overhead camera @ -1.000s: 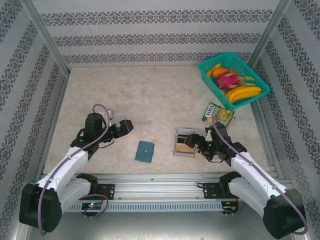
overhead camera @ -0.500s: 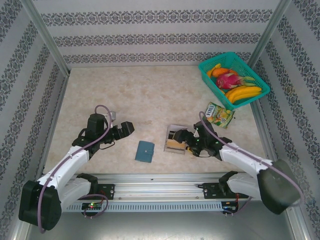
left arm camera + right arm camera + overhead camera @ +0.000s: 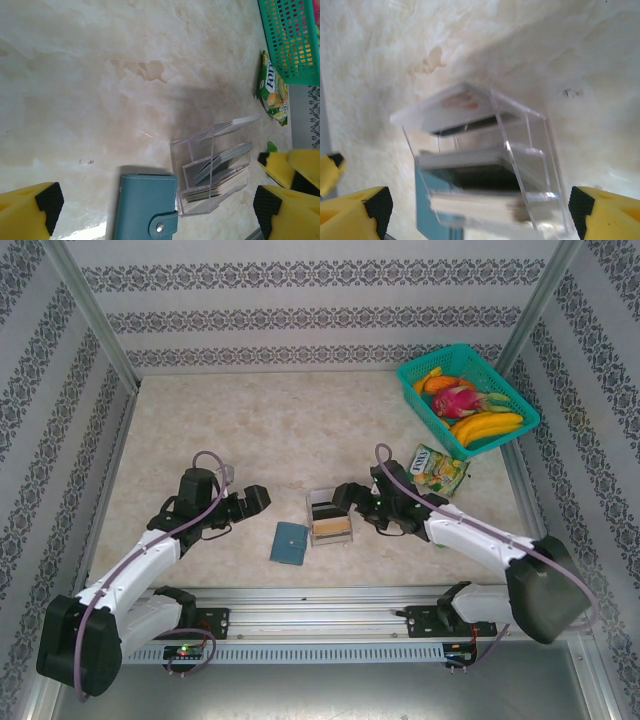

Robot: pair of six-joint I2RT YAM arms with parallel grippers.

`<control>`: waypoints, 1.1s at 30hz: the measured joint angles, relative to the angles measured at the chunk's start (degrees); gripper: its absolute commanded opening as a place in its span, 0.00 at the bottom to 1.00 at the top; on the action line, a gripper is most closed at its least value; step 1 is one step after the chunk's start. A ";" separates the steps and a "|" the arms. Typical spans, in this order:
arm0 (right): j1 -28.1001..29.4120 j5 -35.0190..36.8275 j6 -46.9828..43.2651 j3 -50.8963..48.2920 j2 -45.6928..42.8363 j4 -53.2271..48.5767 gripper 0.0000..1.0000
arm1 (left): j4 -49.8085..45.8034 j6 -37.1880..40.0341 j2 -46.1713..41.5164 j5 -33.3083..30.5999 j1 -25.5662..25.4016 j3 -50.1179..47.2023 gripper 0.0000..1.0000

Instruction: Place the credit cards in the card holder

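Right claw (image 3: 480, 202), jaws spread, hovers by a clear rectangular plastic tray (image 3: 532, 131) of thin plastic credit cards (image 3: 220, 161) beside the teal leather-like card holder (image 3: 290, 543) near the bench's (image 3: 300, 420) front edge; left claw (image 3: 254, 499) released.

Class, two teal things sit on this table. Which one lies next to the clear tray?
The card holder, the small flat wallet beside the tray; the teal mesh basket stands far off in the corner, holding fruit.

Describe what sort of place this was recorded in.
Probably a staged robot test cell, not a real home: a marble-look tabletop boxed in by wallpapered panels on aluminium posts, with props such as a teal basket of fruit and a card holder.
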 measured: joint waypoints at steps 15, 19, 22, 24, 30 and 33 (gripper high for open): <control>12.96 5.88 -16.65 0.57 4.09 -14.64 0.79 | 3.45 -4.33 17.94 5.27 -9.20 11.72 0.86; 13.84 7.30 -18.05 0.83 7.08 -14.16 0.76 | 5.53 -7.39 27.19 6.75 -10.75 16.28 0.78; 13.81 8.81 -19.21 1.09 7.63 -13.40 0.72 | 6.03 -9.20 33.05 7.41 -11.89 19.39 0.71; 13.81 9.84 -19.87 1.49 7.72 -12.92 0.70 | 6.88 -10.25 35.98 7.91 -12.52 20.96 0.68; 13.51 11.10 -20.94 2.21 9.44 -8.55 0.68 | 8.57 -12.81 42.29 8.41 -13.35 26.12 0.65; 12.66 11.06 -20.92 2.93 11.91 -6.47 0.67 | 8.79 -13.44 45.09 8.70 -13.40 29.70 0.65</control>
